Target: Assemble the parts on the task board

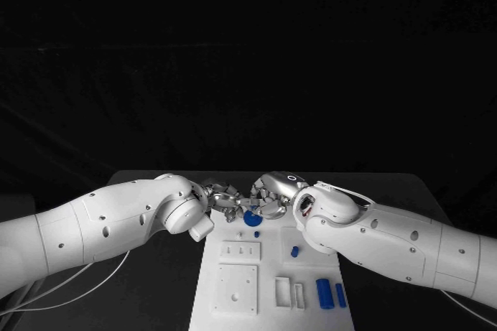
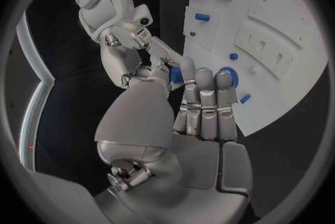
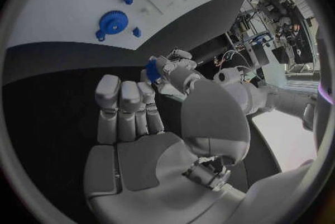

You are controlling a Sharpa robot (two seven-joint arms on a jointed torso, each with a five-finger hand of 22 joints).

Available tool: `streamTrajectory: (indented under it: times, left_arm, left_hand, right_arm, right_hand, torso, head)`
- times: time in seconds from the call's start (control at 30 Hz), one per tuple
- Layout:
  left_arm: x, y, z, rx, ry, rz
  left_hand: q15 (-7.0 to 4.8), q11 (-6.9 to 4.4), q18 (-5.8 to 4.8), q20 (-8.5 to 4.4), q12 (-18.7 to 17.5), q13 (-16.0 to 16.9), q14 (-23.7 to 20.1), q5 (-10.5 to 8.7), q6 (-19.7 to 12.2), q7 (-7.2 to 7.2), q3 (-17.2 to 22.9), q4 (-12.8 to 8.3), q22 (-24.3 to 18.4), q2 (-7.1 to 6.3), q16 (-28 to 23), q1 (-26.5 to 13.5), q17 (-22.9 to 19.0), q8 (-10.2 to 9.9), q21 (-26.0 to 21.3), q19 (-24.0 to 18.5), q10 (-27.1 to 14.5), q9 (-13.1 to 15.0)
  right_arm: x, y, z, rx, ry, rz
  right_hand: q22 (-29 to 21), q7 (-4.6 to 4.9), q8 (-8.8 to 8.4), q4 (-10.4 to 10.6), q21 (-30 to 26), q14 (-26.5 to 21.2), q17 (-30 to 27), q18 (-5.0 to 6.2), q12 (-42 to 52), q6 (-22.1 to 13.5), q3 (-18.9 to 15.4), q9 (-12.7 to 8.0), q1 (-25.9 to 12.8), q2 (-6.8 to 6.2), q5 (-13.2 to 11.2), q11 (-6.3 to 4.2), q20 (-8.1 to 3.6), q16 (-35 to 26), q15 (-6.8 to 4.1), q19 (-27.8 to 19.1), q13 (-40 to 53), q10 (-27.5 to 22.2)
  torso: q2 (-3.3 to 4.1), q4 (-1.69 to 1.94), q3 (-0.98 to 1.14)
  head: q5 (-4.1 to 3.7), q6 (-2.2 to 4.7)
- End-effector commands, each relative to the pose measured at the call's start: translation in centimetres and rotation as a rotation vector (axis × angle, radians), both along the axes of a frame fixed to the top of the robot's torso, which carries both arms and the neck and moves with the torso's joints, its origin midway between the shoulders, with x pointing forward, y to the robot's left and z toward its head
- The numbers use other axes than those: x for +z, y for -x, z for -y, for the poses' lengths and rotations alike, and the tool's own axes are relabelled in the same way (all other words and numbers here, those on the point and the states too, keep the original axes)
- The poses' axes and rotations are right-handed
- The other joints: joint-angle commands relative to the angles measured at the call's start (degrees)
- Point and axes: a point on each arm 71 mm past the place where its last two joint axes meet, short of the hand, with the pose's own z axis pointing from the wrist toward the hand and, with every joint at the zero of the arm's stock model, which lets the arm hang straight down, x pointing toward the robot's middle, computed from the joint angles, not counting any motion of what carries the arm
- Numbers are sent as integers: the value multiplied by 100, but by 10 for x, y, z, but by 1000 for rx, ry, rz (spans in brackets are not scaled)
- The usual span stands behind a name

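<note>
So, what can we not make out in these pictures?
- Who holds the small blue piece: in the head view the left hand and right hand meet over it; in both wrist views fingers crowd round it.
- Blue gear: partly behind the left hand's fingers in the left wrist view.
- Task board: near end cut off by the head view's bottom edge.

task board (image 1: 236,302) near end cut off by frame edge, far end hidden behind both hands
</note>
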Motion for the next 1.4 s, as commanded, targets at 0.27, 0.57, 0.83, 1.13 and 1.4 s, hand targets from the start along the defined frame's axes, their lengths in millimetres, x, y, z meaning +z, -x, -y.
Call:
streamTrajectory:
  times: [0.27, 0.57, 0.83, 1.13, 1.4]
  left_arm:
    - [2, 1, 6, -32, 5, 0]
    - [2, -1, 5, -21, 9, 3]
    - [2, -2, 3, -9, 26, -10]
    - [1, -1, 4, -24, 46, -36]
    - [-6, 2, 5, -29, 57, -72]
  left_hand:
    - [-11, -28, -118, -456, 76, 22, -93, 236, 196, -38, -102, -22, 81, 246, 132, 500, -143, 49, 85, -95, -87, 107]
    - [-21, -51, -157, -472, 112, 21, -155, 890, 323, -61, -313, -76, 54, 566, 247, 1086, -289, 49, 120, -175, -122, 220]
    - [-12, -44, -199, -476, 88, -21, -206, 243, 420, -70, 812, -6, 0, 339, 338, 1066, -465, 4, 137, -200, -174, 344]
    - [6, -32, -201, -462, 65, -44, -314, 942, 470, -69, 1000, -196, 34, 435, 432, 745, -565, -4, 188, -352, -278, 483]
    - [-7, -66, -250, -467, 157, -52, -318, 2232, 731, -100, 2971, -3141, -63, 696, 703, -2697, -872, -143, 384, -306, -222, 750]
  right_arm:
    - [-2, 2, -4, 17, 30, 1]
    - [-3, 2, -4, 20, 33, -1]
    - [-4, 2, -3, 18, 37, -4]
    - [-5, 2, -2, 14, 38, -4]
    - [-5, 2, -4, 17, 33, -2]
  right_hand:
    - [90, 82, 15, 12, 39, 26, 7, 560, 20, 114, 41, 115, 0, -37, 25, -5, -33, 23, -31, 18, 1, 25]
    - [89, 82, 15, 14, 39, 27, 7, 560, 23, 115, 44, 117, -1, -42, 26, -5, -33, 22, -31, 19, 5, 31]
    - [88, 82, 15, 16, 38, 27, 8, 560, 22, 116, 46, 118, -3, -49, 27, -4, -33, 21, -31, 20, 5, 32]
    - [88, 82, 14, 18, 38, 28, 8, 560, 26, 117, 50, 119, -3, -50, 27, -5, -33, 19, -31, 22, 9, 38]
    - [87, 82, 14, 21, 38, 29, 8, 560, 28, 118, 54, 121, -3, -49, 27, -5, -33, 18, -31, 24, 12, 43]
  torso:
    - [3, -1, -1]
    - [4, -9, 6]
    - [2, -2, 5]
    - [4, -1, 6]
    - [11, 4, 5]
  head:
    - [-10, -16]
    - [4, -33]
    - [-4, -35]
    - [-2, -46]
    - [-10, -54]
